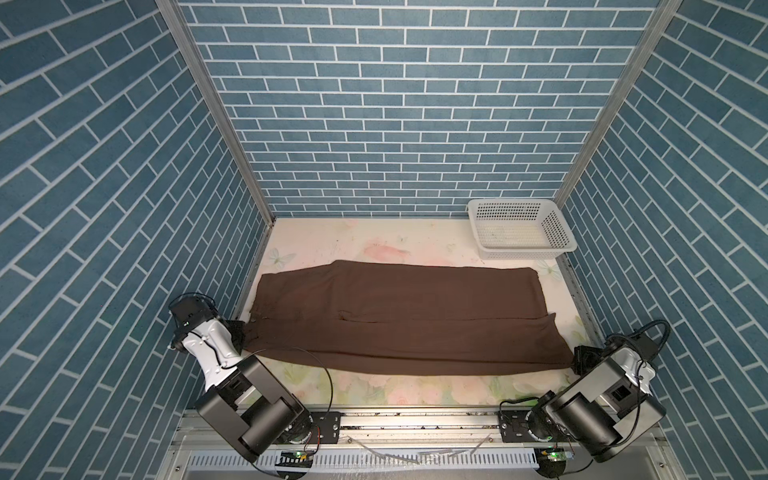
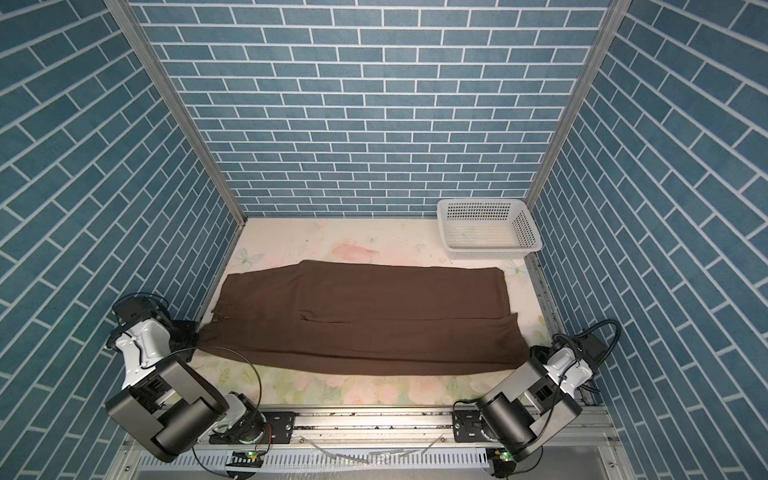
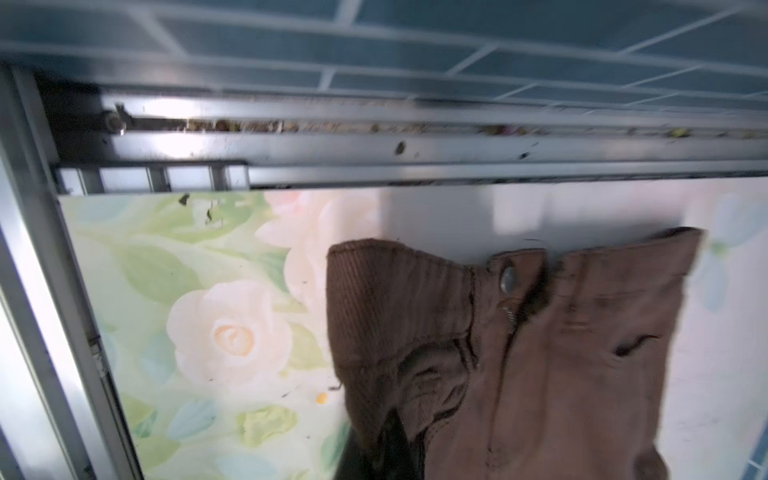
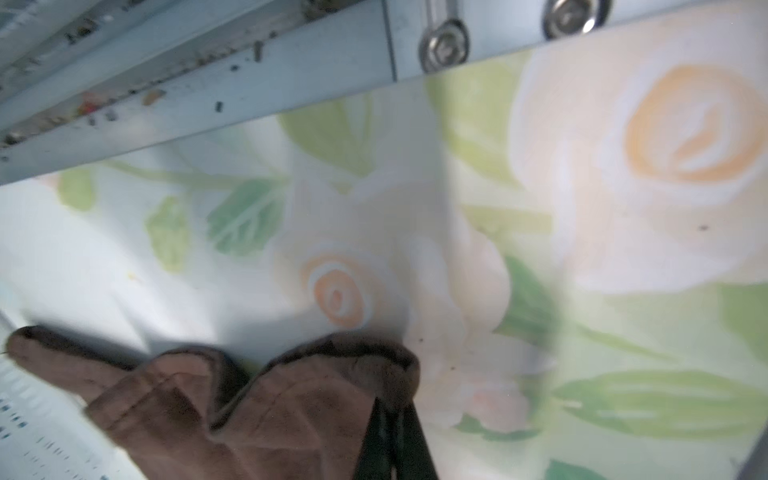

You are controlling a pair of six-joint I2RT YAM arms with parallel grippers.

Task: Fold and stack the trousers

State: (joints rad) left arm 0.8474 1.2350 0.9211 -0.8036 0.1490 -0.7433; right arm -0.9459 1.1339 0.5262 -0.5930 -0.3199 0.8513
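Note:
The dark brown trousers lie spread flat across the floral table, waist to the left and leg ends to the right. My left gripper sits at the near corner of the waist. In the left wrist view it is shut on the ribbed waistband, well away from the small button. My right gripper is at the near right corner of the nearer leg. In the right wrist view it is shut on the leg's hem.
A white perforated basket stands at the back right corner. Metal rails run along the table's left side, right side and front edge. Blue brick-pattern walls close in three sides. Bare floral tabletop shows in front of the trousers.

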